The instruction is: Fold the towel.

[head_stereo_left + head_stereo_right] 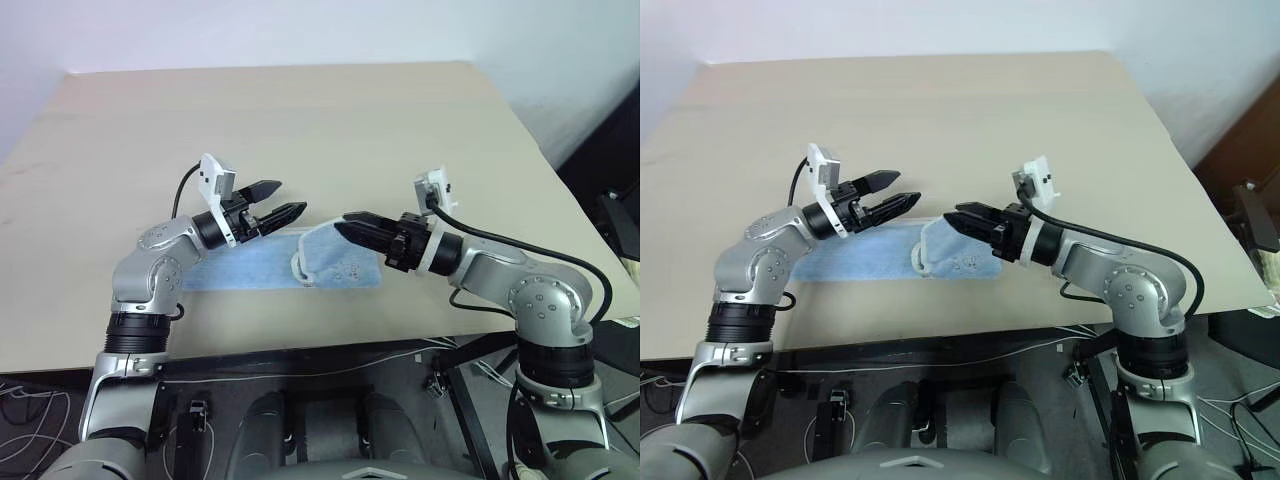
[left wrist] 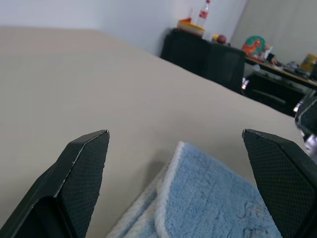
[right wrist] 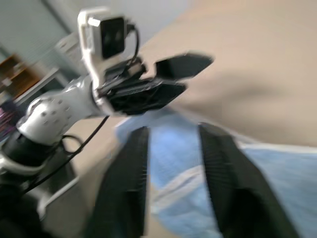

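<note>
The light-blue towel [image 1: 240, 270] lies flat near the table's front edge. Its right end [image 1: 335, 265] is doubled back over itself, and the whitish hem [image 1: 300, 262] stands up in a loose loop. My left gripper [image 1: 292, 198] hovers open just above the towel's far edge, pointing right; the left wrist view shows the hem corner [image 2: 171, 168] between its wide-apart fingers [image 2: 86, 163]. My right gripper [image 1: 340, 222] points left at the raised fold from just above it. Its fingers [image 3: 131, 168] stand a little apart, and the towel [image 3: 173, 158] shows through the gap with nothing gripped.
The beige table [image 1: 330, 120] stretches far behind the towel, and its front edge [image 1: 300, 350] runs close to the cloth. Cables [image 1: 330, 365] hang below that edge. Dark cabinets [image 2: 208, 54] stand beyond the table's side.
</note>
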